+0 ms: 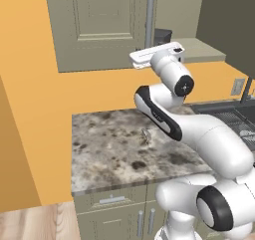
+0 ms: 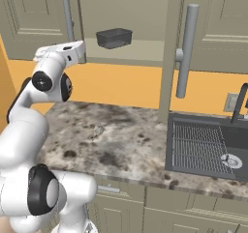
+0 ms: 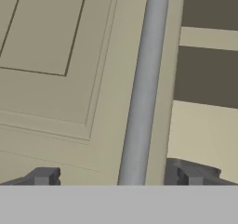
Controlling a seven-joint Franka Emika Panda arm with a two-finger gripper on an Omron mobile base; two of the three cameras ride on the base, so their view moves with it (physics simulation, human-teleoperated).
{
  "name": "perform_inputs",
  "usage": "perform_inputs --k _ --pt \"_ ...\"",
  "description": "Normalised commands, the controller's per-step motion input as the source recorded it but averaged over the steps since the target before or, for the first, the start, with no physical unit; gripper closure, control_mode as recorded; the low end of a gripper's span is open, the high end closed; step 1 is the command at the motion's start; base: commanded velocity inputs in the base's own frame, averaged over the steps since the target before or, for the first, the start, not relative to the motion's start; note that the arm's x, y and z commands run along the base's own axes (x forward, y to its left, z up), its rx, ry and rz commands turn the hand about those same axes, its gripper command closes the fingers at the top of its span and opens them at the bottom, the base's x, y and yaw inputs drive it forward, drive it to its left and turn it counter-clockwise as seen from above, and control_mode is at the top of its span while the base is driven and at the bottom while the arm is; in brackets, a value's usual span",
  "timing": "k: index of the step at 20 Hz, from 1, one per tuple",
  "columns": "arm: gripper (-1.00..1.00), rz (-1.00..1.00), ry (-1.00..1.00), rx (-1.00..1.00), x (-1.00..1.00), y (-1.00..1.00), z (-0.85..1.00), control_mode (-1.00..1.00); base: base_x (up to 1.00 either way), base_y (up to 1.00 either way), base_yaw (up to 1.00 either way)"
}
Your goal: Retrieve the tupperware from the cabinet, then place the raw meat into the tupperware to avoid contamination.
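The cabinet (image 2: 29,19) is on the wall above the counter, its left door shut and its right door (image 2: 170,58) swung out edge-on. On the bare shelf inside sits the dark tupperware (image 2: 114,37), also seen as the tupperware (image 1: 162,35) behind the left door's edge. My gripper (image 3: 116,176) is open, its fingertips on either side of the left door's grey bar handle (image 3: 144,88) near its lower end, not touching it. In the base views the gripper (image 1: 142,56) (image 2: 77,46) is just below that handle (image 1: 149,17) (image 2: 68,14). A small pale lump (image 2: 99,129), perhaps the raw meat, lies on the counter.
The speckled stone counter (image 1: 109,149) runs below the cabinet. A dark sink (image 2: 203,145) with a faucet (image 2: 240,104) is to the right. The open door's long handle (image 2: 186,53) juts toward the base. Low cabinets (image 1: 112,201) are under the counter.
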Motion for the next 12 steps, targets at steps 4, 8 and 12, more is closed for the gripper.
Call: perform_inputs --k 4,8,12 --pt "-1.00 0.00 0.00 0.00 0.19 0.00 0.00 -1.00 0.00 0.00 0.00" --pt "-1.00 0.00 0.00 0.00 0.18 0.00 -0.01 -1.00 0.00 0.00 0.00" --pt "-1.00 0.00 0.00 0.00 0.18 0.00 -0.02 -1.00 0.00 0.00 0.00"
